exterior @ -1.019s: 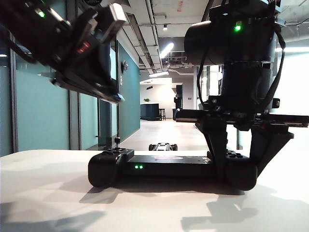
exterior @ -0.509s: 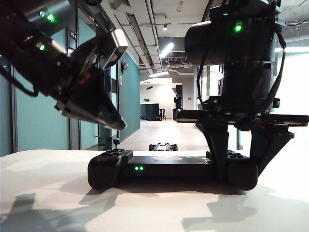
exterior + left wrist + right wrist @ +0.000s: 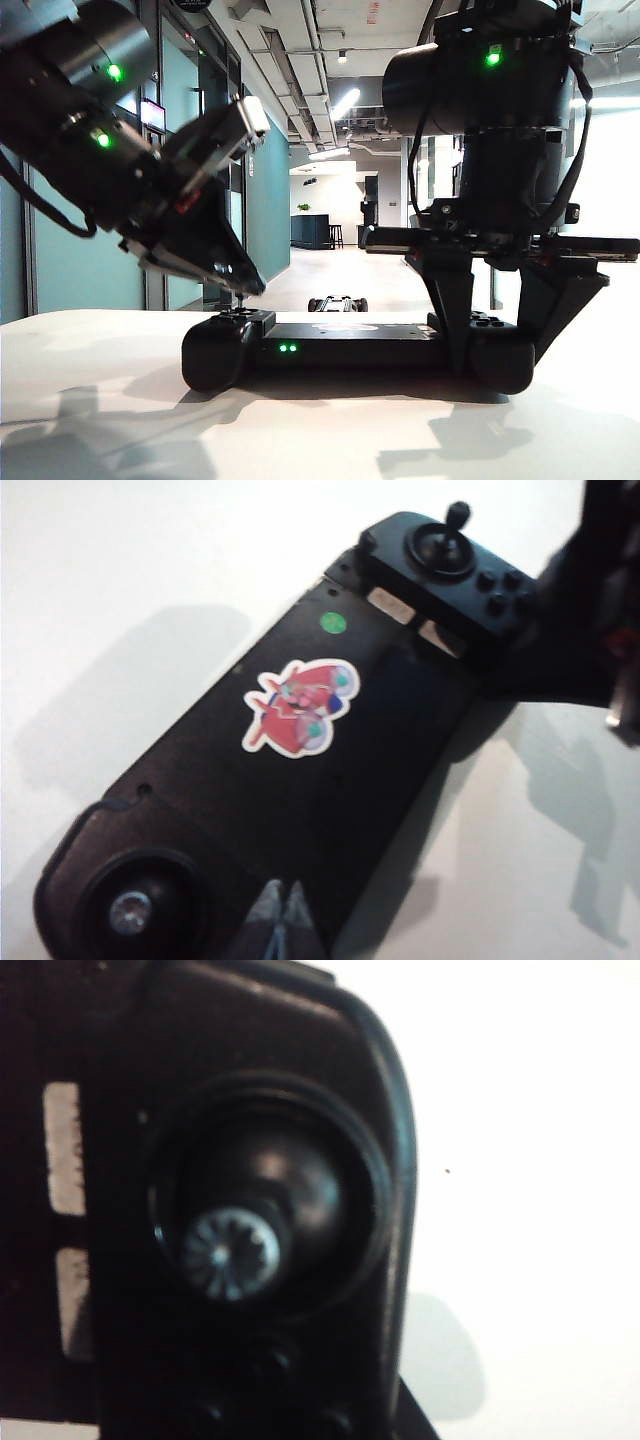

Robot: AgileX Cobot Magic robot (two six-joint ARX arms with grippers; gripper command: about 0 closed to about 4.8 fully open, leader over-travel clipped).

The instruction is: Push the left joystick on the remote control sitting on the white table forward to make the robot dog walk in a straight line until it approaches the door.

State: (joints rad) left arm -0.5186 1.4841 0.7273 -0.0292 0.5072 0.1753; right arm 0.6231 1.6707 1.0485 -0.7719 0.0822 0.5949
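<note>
On the white tabletop (image 3: 100, 400), in the exterior view, the remote control (image 3: 355, 345) lies broadside, two green lights glowing on its near edge. The left hand (image 3: 240, 280) hangs just above the left joystick (image 3: 241, 297) at the controller's left end, fingertips pointing down at the stick; whether they touch it cannot be told from here. The right hand (image 3: 490, 340) stands over the controller's right end, its two fingers straddling the right grip, one on each side, at a middling spread that looks like a bracing hold on the body. Far behind, on the corridor floor, the robot dog (image 3: 337, 304) sits low and small, with a long stretch of hallway beyond it.

In the left wrist view, the left hand (image 3: 283, 920) shows as two fingertips pressed together into a narrow point, beside the left joystick (image 3: 132, 912) but not on it. The remote control (image 3: 300, 740) carries a cartoon sticker (image 3: 298, 705), and the right joystick (image 3: 450, 535) stands at the far end.

In the right wrist view, the right joystick (image 3: 232, 1252) fills the frame, blurred; the hand's own fingers are out of frame.

As I judge it, the controller is steadied and the pushing tip nearly placed, but the push itself is not yet made; the dog's whole walk toward the door remains.
</note>
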